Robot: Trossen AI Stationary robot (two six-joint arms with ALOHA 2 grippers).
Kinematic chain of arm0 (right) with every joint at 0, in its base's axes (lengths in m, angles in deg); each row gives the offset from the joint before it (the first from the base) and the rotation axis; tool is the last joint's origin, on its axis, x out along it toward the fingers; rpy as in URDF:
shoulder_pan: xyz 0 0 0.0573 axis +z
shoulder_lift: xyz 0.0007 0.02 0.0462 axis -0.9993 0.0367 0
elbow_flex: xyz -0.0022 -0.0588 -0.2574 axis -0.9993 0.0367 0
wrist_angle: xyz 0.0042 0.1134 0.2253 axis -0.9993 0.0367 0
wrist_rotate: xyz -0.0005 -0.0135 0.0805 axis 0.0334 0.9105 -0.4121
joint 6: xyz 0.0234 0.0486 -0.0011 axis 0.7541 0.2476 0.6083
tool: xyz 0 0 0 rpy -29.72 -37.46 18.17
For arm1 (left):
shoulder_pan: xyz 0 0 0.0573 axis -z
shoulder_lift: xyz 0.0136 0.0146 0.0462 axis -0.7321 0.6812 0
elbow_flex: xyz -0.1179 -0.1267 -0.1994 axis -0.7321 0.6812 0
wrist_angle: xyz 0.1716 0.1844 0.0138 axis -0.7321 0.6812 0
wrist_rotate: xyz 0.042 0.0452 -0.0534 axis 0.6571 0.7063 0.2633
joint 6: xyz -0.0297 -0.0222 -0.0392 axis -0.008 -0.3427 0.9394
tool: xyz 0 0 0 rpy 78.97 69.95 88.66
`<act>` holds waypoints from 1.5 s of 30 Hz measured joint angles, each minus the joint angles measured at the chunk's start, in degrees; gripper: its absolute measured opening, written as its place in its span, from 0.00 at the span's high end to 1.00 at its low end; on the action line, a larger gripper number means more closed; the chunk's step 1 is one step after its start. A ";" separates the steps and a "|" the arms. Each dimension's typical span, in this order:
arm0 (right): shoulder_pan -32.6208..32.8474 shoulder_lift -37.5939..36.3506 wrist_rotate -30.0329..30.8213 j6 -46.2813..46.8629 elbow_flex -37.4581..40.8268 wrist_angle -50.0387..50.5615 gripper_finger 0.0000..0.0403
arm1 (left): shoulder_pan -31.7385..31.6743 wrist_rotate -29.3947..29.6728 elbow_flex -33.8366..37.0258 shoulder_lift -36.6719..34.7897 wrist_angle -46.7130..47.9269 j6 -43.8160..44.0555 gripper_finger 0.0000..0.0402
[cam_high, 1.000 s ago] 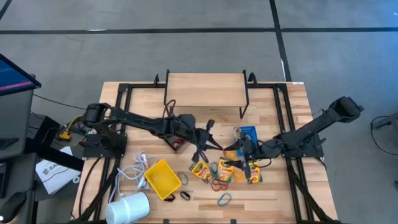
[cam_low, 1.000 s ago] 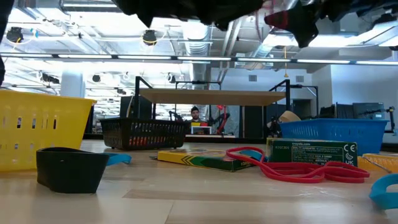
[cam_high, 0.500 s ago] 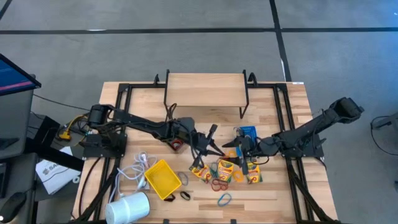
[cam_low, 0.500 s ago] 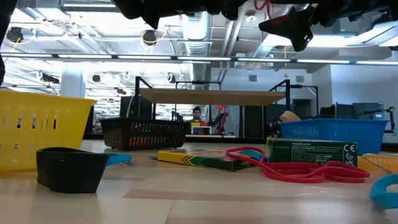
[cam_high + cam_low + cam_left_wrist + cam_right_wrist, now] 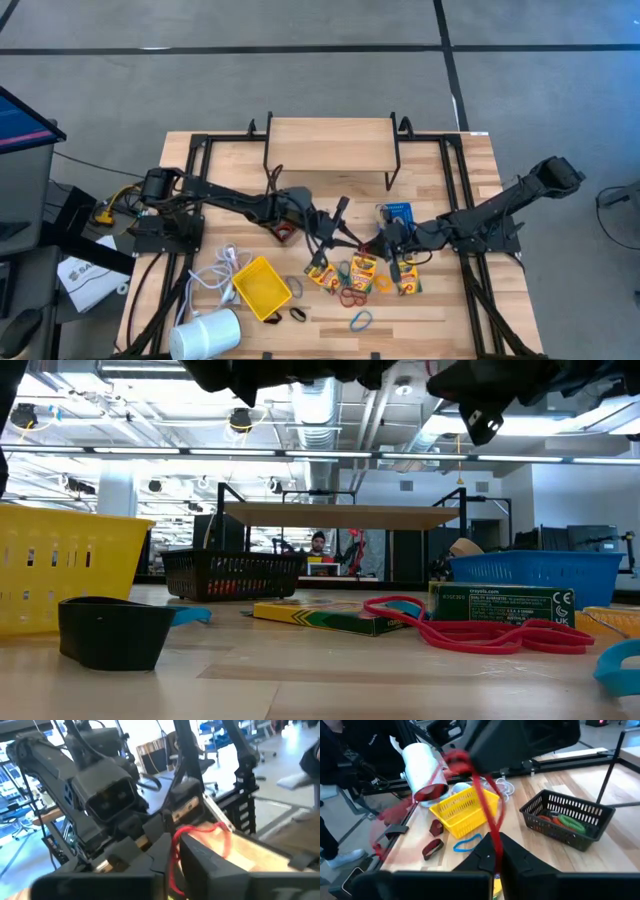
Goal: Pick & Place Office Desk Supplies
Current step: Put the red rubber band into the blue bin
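A red rubber band [image 5: 487, 815], judged light, limp and stretchy, was pinched at its lowest strand between the clenched fingers of the right gripper [image 5: 496, 862], its loop running off to the left gripper [image 5: 172, 857], where the grip could not be told.

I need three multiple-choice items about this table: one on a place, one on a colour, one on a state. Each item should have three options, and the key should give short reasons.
1. Seen from above, where is the yellow bin?
A. Next to the white cylinder, on the left arm's side
B. On top of the wooden shelf
C. Touching the blue bin

2. What colour is the rubber band at the right claw?
A. Blue
B. Red
C. Green

3. What is the right claw's state?
A. Wide open
B. Shut on the rubber band
C. Lying on the table

Key: A, the bin sits beside the cylinder; B, the stretched band is red; B, the band runs out from between its closed fingers.
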 joint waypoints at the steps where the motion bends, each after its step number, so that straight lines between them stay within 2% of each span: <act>1: -0.04 0.00 0.02 0.11 0.00 0.43 0.99 | 0.00 0.03 0.00 0.00 0.86 -0.58 0.86; 9: -0.44 -0.04 2.98 0.28 -0.02 5.85 1.00 | -0.87 2.84 0.00 0.00 9.91 -1.24 0.56; 14: -1.58 -0.09 8.43 3.86 -0.04 14.80 1.00 | -1.47 3.77 -0.02 -3.21 18.03 2.13 0.48; 18: -1.74 -0.09 13.56 8.23 -0.02 23.06 1.00 | -1.01 5.40 -0.07 -5.75 26.77 4.45 0.49; 23: -1.80 -0.27 18.22 10.69 -0.04 27.05 1.00 | -0.46 9.69 -0.04 -6.14 34.54 5.64 0.53; 29: -1.27 -4.94 23.90 15.65 -0.02 35.73 1.00 | 0.39 10.63 0.02 -5.68 42.34 9.54 0.58; 39: 2.57 -14.54 26.39 25.75 -0.03 50.20 1.00 | 2.12 19.65 5.88 -5.70 37.87 10.89 0.65; 45: 1.74 -13.78 26.08 36.11 -0.02 61.76 1.00 | 1.74 21.83 9.22 -6.08 35.67 14.31 0.67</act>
